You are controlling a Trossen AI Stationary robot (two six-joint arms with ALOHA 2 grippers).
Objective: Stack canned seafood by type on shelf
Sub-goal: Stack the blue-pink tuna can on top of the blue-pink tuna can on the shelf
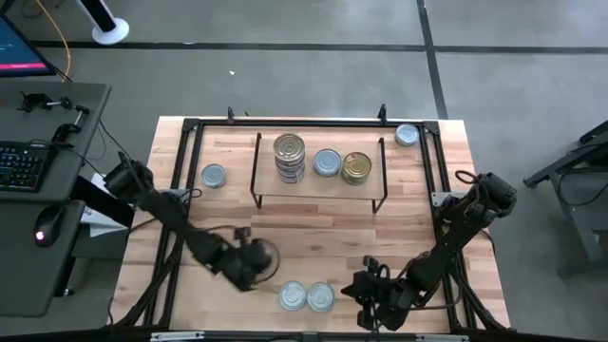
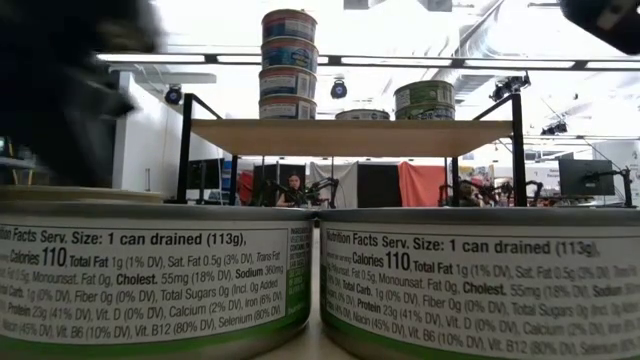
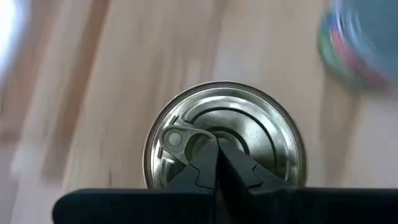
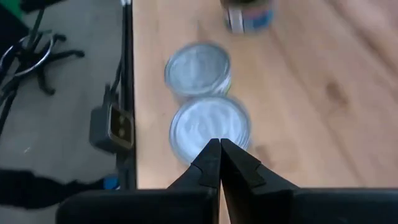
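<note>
While your left gripper (image 3: 217, 155) hangs clenched on the pull tab of a ribbed silver tin, holding it, the right gripper (image 4: 220, 155) is pinched shut beside two matte round tins (image 1: 306, 296); four stack on the pale-wood shelf (image 1: 318, 185).

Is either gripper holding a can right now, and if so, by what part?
Yes, a can is held by its pull tab. The left gripper is shut on the can's pull tab, gripping it. The right gripper is shut and empty near the two front cans.
</note>
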